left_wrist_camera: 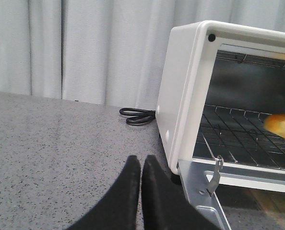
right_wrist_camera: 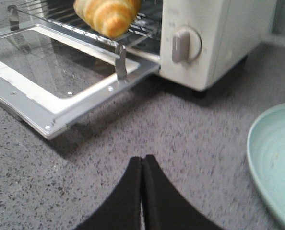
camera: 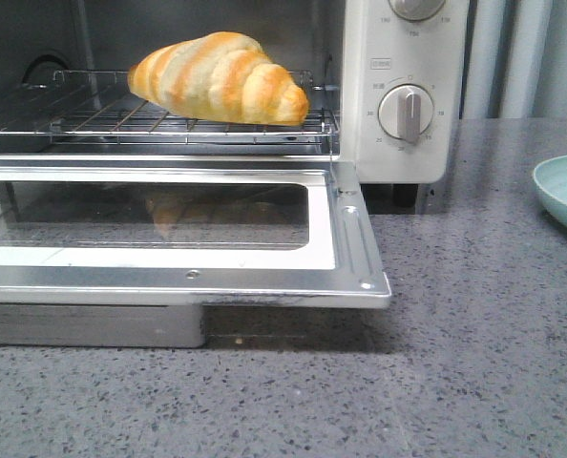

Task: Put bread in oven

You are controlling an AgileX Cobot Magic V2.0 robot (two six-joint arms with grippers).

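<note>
The bread (camera: 219,78), a golden-orange roll with cream stripes, lies on the wire rack (camera: 93,119) inside the cream-white oven (camera: 398,143). The oven's glass door (camera: 169,229) hangs open and flat. The bread also shows in the right wrist view (right_wrist_camera: 109,14), and its tip shows in the left wrist view (left_wrist_camera: 282,125). My left gripper (left_wrist_camera: 141,160) is shut and empty over the counter, beside the oven's left side. My right gripper (right_wrist_camera: 142,160) is shut and empty over the counter in front of the oven's knob side. Neither gripper shows in the front view.
A pale green plate (camera: 565,191) sits on the grey speckled counter to the right of the oven, and it also shows in the right wrist view (right_wrist_camera: 272,163). A black cable (left_wrist_camera: 138,115) lies behind the oven. Grey curtains hang at the back.
</note>
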